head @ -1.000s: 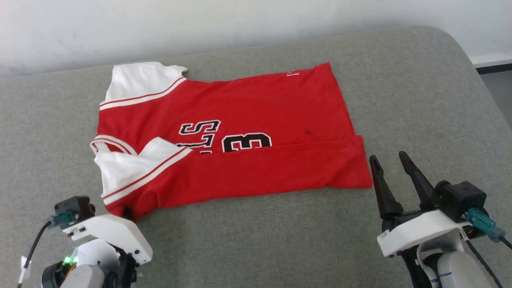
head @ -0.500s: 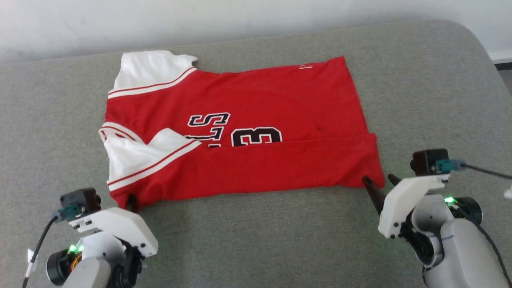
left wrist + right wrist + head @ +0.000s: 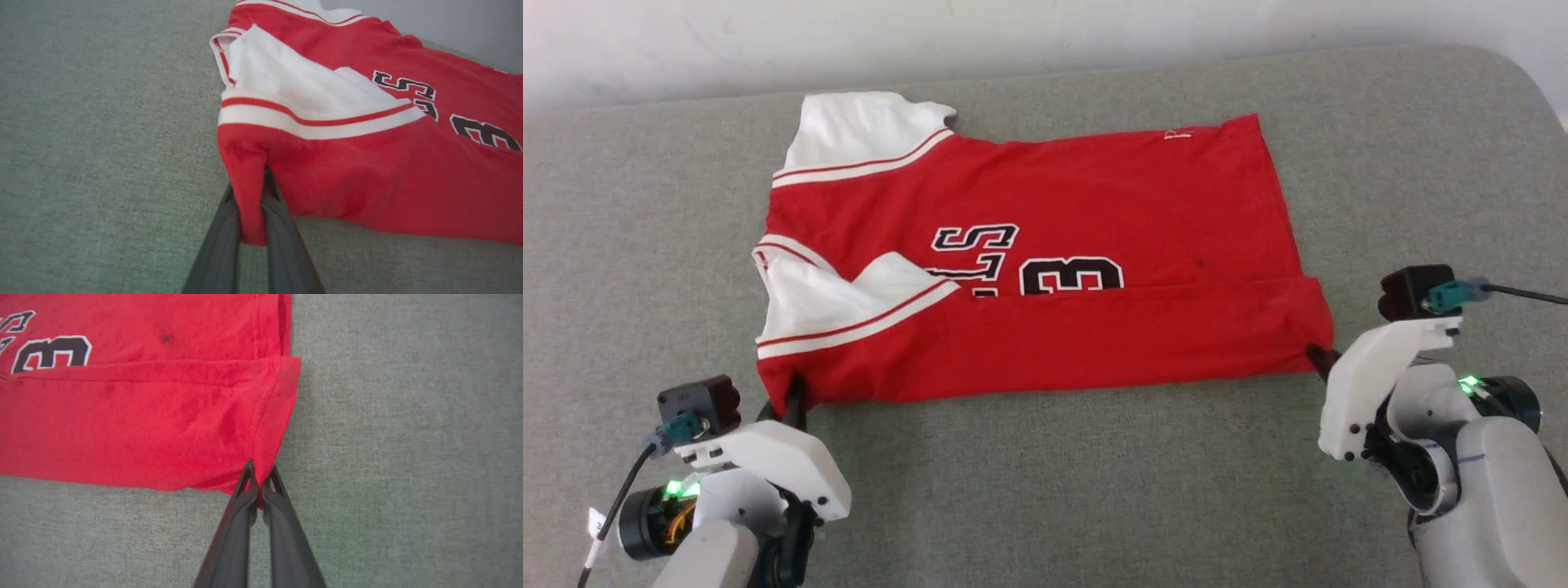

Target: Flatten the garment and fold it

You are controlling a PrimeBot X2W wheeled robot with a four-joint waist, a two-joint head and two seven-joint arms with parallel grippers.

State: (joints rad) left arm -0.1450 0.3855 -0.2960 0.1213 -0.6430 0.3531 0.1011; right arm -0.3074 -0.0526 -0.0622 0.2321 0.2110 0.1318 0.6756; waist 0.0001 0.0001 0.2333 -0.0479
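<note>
R tool (image 3: pixel 1313 353) came in from lower right w/ jaws wide, now pinched shut on hem corner of garment (image 3: pixel 1045 229), right of frame; cam shifted a bit too. L tool (image 3: pixel 792 398) stays clamped on shoulder-end corner, lower left. Garment lies mid-frame on grey surface (image 3: pixel 1045 490), mostly flat, collar end left, hem right. Near long edge already folded over, hiding lower half of number (image 3: pixel 1072 276); near sleeve tucked in. Prob left: far side + upper-left sleeve, then crosswise fold.

Grey woven cushion surface (image 3: pixel 1045 490), rounded far corner, white wall (image 3: pixel 1013 41) behind
</note>
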